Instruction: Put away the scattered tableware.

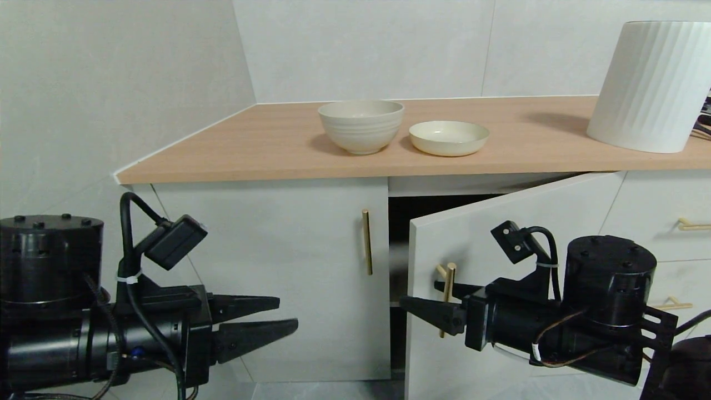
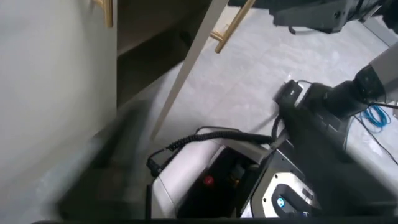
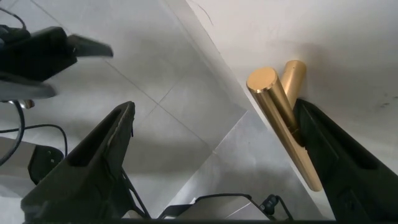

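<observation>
A cream ribbed bowl (image 1: 361, 126) and a shallow cream plate (image 1: 449, 138) stand side by side on the wooden counter (image 1: 250, 150). Below them the right cabinet door (image 1: 500, 244) hangs partly ajar. My right gripper (image 1: 422, 295) (image 3: 211, 109) is open at that door's gold handle (image 1: 447, 297) (image 3: 283, 118); the bar lies between the fingers, close against one finger (image 3: 336, 162). My left gripper (image 1: 280, 314) is low, in front of the shut left door (image 1: 278, 266), with its fingers a little apart and nothing between them.
A tall white ribbed shade (image 1: 650, 86) stands at the counter's right end. The shut left door has a vertical gold handle (image 1: 366, 241). Drawers with gold pulls (image 1: 694, 225) lie to the right. The ajar door's edge (image 2: 186, 68) stands over the tiled floor (image 2: 261, 74).
</observation>
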